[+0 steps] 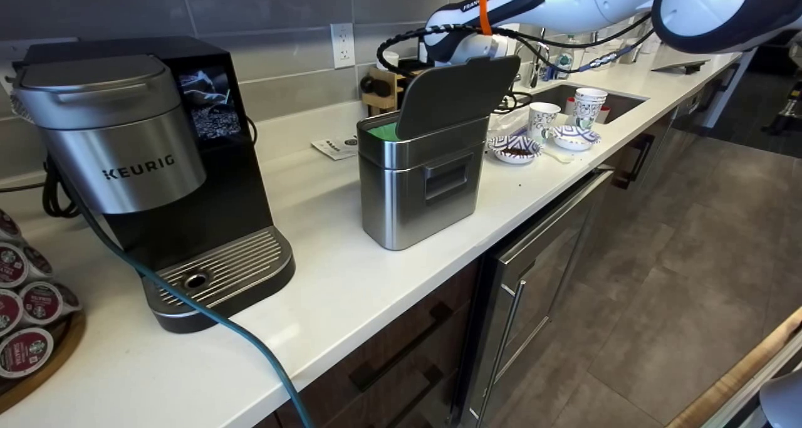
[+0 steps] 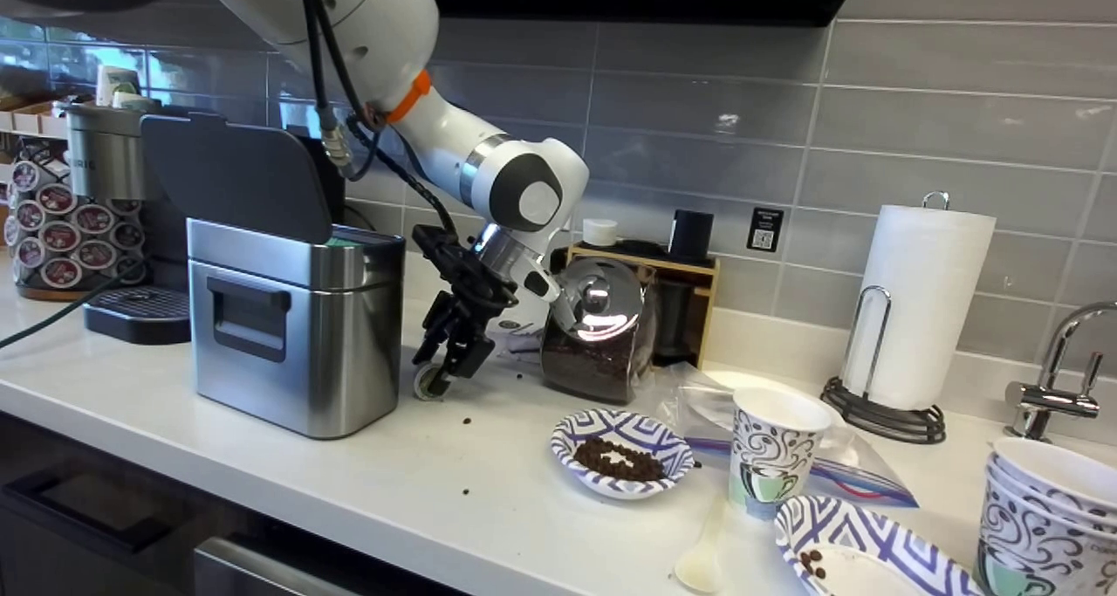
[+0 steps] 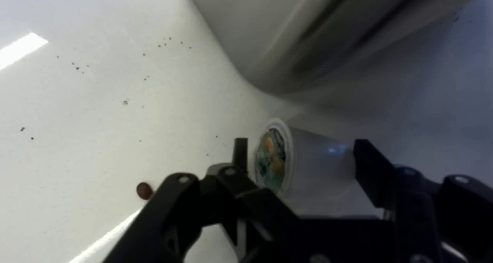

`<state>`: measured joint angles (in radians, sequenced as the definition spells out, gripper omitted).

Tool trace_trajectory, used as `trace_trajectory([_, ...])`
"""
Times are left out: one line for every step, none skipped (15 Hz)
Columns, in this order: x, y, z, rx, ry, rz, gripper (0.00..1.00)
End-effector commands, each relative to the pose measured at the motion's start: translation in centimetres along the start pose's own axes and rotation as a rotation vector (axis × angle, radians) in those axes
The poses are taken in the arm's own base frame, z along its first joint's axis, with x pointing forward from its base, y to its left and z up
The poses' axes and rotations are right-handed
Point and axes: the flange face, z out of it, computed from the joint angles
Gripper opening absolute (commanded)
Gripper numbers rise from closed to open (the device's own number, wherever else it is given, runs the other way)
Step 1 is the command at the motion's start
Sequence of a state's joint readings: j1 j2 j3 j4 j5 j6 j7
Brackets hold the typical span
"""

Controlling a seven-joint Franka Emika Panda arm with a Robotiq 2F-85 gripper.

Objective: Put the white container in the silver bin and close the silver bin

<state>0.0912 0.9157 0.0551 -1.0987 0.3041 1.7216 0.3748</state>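
The silver bin [image 1: 416,208] stands on the counter with its dark grey lid [image 1: 460,93] raised; it also shows in an exterior view [image 2: 297,343]. A bit of green inner rim shows under the lid. The white container [image 3: 316,161], a small cup with a coloured top, lies on its side on the counter beside the bin; it also shows in an exterior view [image 2: 430,381]. My gripper [image 3: 300,149] is open around it, pointing down [image 2: 449,360]. A small gap shows at the left finger; the right finger is at the cup's base. The bin hides gripper and cup in an exterior view.
A coffee machine [image 1: 138,158] stands on one side of the bin. A coffee bean jar [image 2: 593,360], a bowl of beans [image 2: 620,482], a paper cup [image 2: 772,448] and a spoon [image 2: 705,552] are on the other. The bin's wall [image 3: 254,36] rises close to the gripper.
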Motion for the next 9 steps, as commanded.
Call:
trace_trajectory([0.4, -0.1, 0.5, -0.027, 0.003, 0.012, 0.38])
trace_trajectory([0.4, -0.1, 0.4, -0.027, 0.003, 0.013, 0.31])
trace_trajectory([0.3, -0.1, 0.2, -0.026, 0.006, 0.014, 0.27])
trace_trajectory([0.2, 0.0, 0.0, -0.026, 0.007, 0.015, 0.26])
trace_trajectory([0.2, 0.0, -0.2, -0.024, 0.008, 0.025, 0.25])
trace_trajectory([-0.1, 0.1, -0.4, -0.029, 0.001, 0.042, 0.25])
trace_trajectory([-0.2, 0.1, -0.6, -0.034, 0.003, 0.057, 0.24])
trace_trajectory([-0.3, 0.2, -0.8, -0.038, 0.003, 0.072, 0.24])
trace_trajectory([-0.5, 0.3, -1.0, -0.040, -0.001, 0.086, 0.24])
